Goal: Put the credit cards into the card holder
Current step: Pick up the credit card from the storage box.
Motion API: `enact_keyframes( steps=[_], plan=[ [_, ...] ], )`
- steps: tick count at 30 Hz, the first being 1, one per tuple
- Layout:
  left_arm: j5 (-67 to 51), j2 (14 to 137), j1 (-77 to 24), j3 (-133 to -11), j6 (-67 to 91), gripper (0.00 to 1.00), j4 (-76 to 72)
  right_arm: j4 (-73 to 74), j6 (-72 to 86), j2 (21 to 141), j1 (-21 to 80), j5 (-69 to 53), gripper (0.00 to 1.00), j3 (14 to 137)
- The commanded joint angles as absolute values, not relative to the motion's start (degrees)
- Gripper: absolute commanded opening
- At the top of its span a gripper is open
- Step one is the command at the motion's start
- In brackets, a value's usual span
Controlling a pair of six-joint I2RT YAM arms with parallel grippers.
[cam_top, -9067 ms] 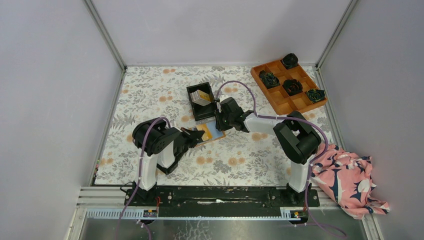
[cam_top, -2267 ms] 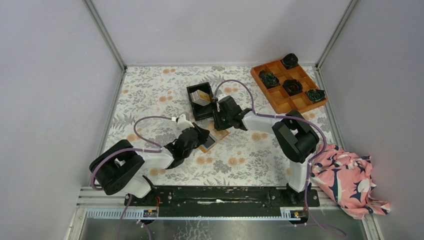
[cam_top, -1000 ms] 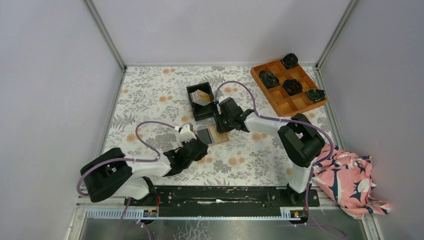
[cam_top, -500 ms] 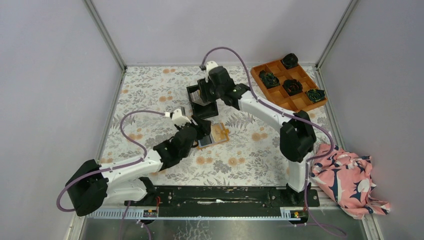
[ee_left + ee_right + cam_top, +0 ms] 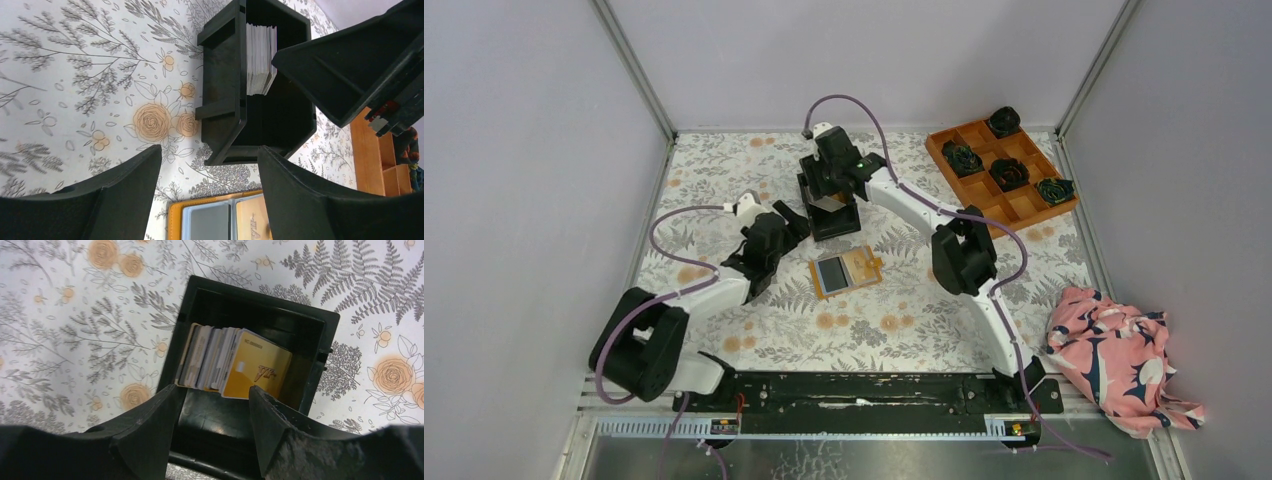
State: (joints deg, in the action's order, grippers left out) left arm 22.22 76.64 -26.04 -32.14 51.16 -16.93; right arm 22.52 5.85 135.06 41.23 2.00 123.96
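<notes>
Top external, floral tablecloth, grey walls, left gripper wide, right gripper wide above bin

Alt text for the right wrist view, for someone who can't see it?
A stack of credit cards, a gold one in front, stands on edge inside a black bin on a floral tablecloth. The right arm's fingers, spread apart and empty, fill the bottom edge.

Top cam overhead; both wrist cams close on black bin (shared).
</notes>
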Motion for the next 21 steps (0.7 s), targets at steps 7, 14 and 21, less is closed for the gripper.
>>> enact_keyframes(
  steps=[7, 14, 21],
  plan=[
    [12.6, 87.8, -21.9, -36.9, 50.0, 0.78, -28.5, 24.8, 7.3, 140.1, 37.6, -2.1, 0.62, 132.3],
    [11.3, 91.9, -21.0, -38.6, 50.0, 0.78, -29.4, 25.1, 8.7, 143.2, 36.5, -5.5, 0.62, 135.1],
    [9.2, 95.1, -20.2, -40.1, 50.1, 0.75, -29.6, 24.5, 11.7, 145.4, 35.6, -10.0, 0.62, 135.3]
  ],
)
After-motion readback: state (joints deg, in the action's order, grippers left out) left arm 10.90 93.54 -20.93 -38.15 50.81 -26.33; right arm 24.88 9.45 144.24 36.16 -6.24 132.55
